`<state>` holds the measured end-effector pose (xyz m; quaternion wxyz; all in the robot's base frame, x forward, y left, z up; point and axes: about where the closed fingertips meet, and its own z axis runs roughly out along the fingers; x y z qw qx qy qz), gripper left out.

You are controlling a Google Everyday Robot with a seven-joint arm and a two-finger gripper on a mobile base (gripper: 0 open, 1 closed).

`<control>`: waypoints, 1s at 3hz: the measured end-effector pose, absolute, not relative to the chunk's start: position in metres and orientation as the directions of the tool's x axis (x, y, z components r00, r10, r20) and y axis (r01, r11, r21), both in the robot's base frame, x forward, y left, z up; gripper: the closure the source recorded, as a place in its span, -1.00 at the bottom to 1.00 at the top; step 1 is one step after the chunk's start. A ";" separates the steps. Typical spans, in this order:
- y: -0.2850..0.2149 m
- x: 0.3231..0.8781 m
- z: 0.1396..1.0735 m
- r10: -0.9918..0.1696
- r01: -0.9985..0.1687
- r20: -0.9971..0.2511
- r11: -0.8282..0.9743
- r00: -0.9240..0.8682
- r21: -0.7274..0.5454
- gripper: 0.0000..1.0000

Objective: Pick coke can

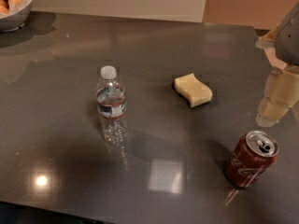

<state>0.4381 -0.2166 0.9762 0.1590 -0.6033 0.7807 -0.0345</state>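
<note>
White Coca-Cola script on dark-red side of coke can (pixel 251 160), running across can; letters only partly legible. Can on bench (pixel 56 125), lower right, just below hand (pixel 274 107) at right edge. Band label round water bottle (pixel 112 104): print too blurred to read. Nothing else readable.

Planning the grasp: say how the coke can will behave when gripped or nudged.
Upright on the glossy table, the coke can may slide or tip if nudged; tipped, it would roll. Its metal wall likely dents if squeezed hard. The gripper hangs beyond it at the right edge.
</note>
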 end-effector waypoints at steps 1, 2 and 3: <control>-0.217 0.438 0.976 -0.953 -0.931 -0.207 0.270 -0.221 -0.246 -1.00; -0.217 0.437 0.980 -0.952 -0.936 -0.216 0.265 -0.216 -0.231 -1.00; -0.218 0.429 0.983 -0.953 -0.949 -0.235 0.240 -0.191 -0.203 -1.00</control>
